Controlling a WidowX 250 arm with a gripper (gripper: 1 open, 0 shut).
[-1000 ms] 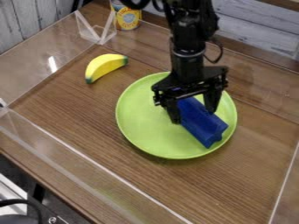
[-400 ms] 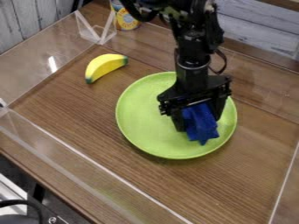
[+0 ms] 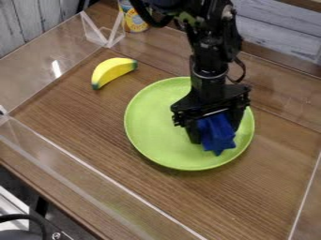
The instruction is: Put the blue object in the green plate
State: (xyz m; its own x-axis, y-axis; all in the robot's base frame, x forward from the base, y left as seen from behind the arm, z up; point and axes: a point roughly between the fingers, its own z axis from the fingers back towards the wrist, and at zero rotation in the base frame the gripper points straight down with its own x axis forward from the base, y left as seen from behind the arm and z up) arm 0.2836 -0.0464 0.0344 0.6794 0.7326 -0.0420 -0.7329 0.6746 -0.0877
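The green plate [image 3: 157, 141] lies on the wooden table, right of centre. The blue object [image 3: 220, 134] is over the plate's right half, its lower end down at the plate surface. My gripper [image 3: 211, 114] comes straight down onto the block's upper end. Its black fingers [image 3: 182, 114] stand on either side of the block and look shut on it. The block's top end is hidden behind the gripper.
A yellow banana [image 3: 112, 70] lies on the table left of the plate. A yellow-and-white container [image 3: 135, 19] stands at the back edge. Clear plastic walls [image 3: 38, 150] border the table at the left and front.
My gripper has come down toward the plate over the blue block, which now shows shorter under it. Since 0.4 s ago almost nothing has moved.
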